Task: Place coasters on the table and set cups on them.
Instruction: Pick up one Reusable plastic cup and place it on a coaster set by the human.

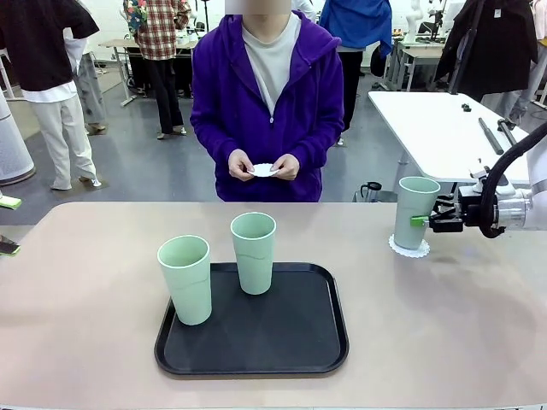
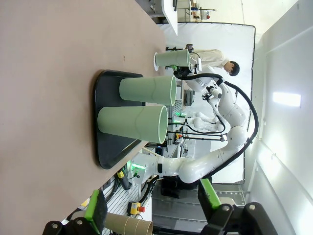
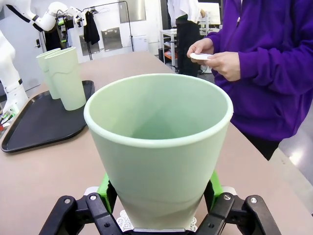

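On the right of the beige table (image 1: 85, 282), a mint-green cup (image 1: 416, 212) stands on a lacy white coaster (image 1: 410, 248). My right gripper (image 1: 430, 220) is shut on its lower half. In the right wrist view the green pads press both sides of that cup (image 3: 159, 147), and the coaster (image 3: 123, 223) peeks out under its base. Two more cups (image 1: 185, 278) (image 1: 254, 252) stand on the black tray (image 1: 299, 342). The person holds another coaster (image 1: 263, 170) in both hands. My left gripper (image 2: 152, 205) is open and holds nothing, well back from the tray (image 2: 105, 147).
The person in a purple hoodie (image 1: 265, 94) stands at the far edge, hands above the table's rim. A white table with black rods (image 1: 444, 128) stands behind on the right. Bare tabletop lies to the left and right of the tray.
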Action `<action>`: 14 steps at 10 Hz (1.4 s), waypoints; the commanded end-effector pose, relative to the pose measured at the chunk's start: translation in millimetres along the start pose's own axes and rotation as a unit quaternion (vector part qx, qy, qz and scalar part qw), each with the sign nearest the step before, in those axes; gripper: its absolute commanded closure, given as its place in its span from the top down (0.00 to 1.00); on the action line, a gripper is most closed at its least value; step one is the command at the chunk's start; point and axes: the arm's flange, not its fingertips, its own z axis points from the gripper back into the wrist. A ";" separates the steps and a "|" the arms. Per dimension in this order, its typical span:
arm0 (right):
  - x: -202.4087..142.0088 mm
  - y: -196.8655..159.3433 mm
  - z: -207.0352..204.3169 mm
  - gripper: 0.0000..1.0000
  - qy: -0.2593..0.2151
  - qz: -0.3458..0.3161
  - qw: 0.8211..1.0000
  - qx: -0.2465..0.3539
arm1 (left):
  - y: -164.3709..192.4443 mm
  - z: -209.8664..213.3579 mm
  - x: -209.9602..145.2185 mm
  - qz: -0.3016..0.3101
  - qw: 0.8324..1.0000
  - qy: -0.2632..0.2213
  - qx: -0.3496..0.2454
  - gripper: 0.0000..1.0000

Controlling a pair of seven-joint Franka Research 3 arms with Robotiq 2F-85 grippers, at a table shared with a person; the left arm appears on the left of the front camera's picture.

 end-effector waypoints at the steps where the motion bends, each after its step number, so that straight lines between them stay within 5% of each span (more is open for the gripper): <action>1: -0.3 -4.5 0.6 0.85 0.012 -0.013 1.000 0.004 | -1.4 1.6 -1.2 -0.003 1.000 -0.001 -0.006 1.00; 6: -2.2 -3.0 1.8 0.85 0.017 -0.012 1.000 0.002 | -1.4 1.6 -1.2 -0.003 1.000 -0.001 -0.006 1.00; 8: -2.8 -2.6 2.1 1.00 0.025 -0.018 0.999 0.006 | -1.4 1.6 -1.2 -0.003 1.000 -0.001 -0.006 1.00; 14: -2.5 1.4 4.6 1.00 0.050 -0.030 0.998 0.007 | -1.4 1.6 -1.2 -0.003 1.000 -0.001 -0.006 1.00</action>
